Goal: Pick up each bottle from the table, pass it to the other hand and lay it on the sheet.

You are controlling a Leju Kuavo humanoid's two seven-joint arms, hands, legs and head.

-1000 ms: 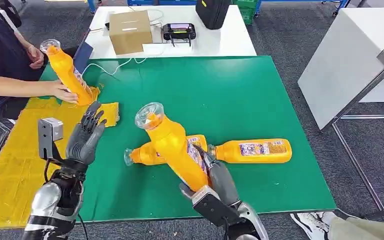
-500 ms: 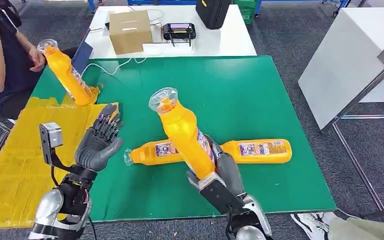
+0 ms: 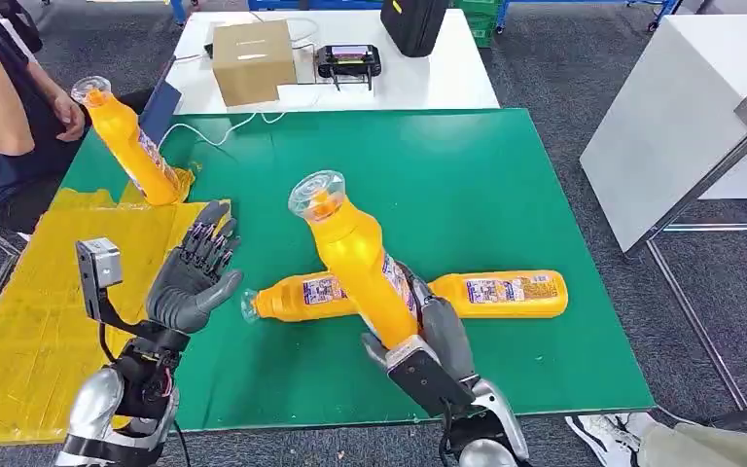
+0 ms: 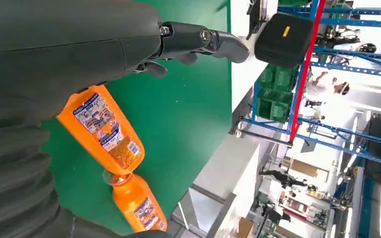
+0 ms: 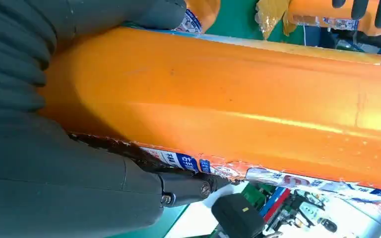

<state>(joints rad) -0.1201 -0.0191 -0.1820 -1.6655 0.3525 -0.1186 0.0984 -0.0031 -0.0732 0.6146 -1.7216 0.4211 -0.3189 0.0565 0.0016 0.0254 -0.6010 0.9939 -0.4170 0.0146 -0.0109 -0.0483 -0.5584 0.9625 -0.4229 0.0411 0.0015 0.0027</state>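
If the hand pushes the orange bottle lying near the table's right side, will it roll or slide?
The lying bottle would probably roll: its body looks rounded, resting lengthwise on the flat green mat. It seems stiff plastic, keeping its shape. Its glossy surface may be slippery.

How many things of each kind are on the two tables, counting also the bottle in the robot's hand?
Orange bottles: 4 (held, lying, lying, standing on the yellow sheet)
Cardboard box: 1
Black controller: 1
Black bag: 1
Yellow sheet: 1
Total: 8
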